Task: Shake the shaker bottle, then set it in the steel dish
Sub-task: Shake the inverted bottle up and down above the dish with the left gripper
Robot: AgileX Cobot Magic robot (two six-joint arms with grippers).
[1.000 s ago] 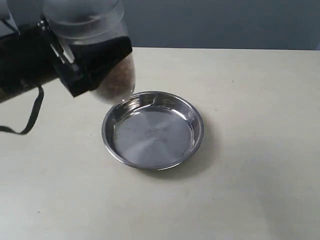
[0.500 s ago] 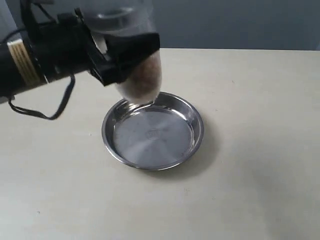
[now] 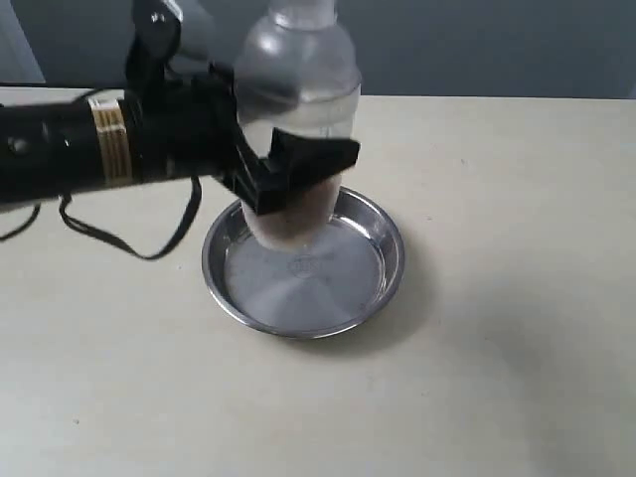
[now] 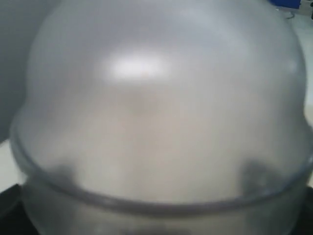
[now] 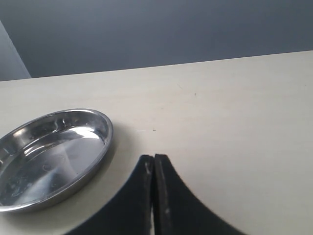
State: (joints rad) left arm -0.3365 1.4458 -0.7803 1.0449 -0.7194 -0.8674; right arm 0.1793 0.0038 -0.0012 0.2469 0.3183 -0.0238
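My left gripper (image 3: 290,171) is shut on the shaker bottle (image 3: 298,84), with black fingers (image 3: 310,157) clamped round its clear body. The bottle stands upright, frosted dome and small cap on top and brownish grains in its lower part. Its base hangs over the back-left part of the steel dish (image 3: 394,250); I cannot tell whether it touches. The frosted dome of the shaker bottle (image 4: 161,98) fills the left wrist view and hides most of the jaws. My right gripper (image 5: 154,159) is shut on nothing, well above the table beside the steel dish (image 5: 105,138). It is outside the exterior view.
The dish lies on a cream table (image 3: 497,348) that runs far to the right and front. A black cable (image 3: 129,243) hangs in a loop under the left arm, left of the dish. A grey wall stands behind the table's far edge.
The left arm has carried the bottle rightward and down, from beyond the dish's back-left rim to over the dish. The dish has not moved.
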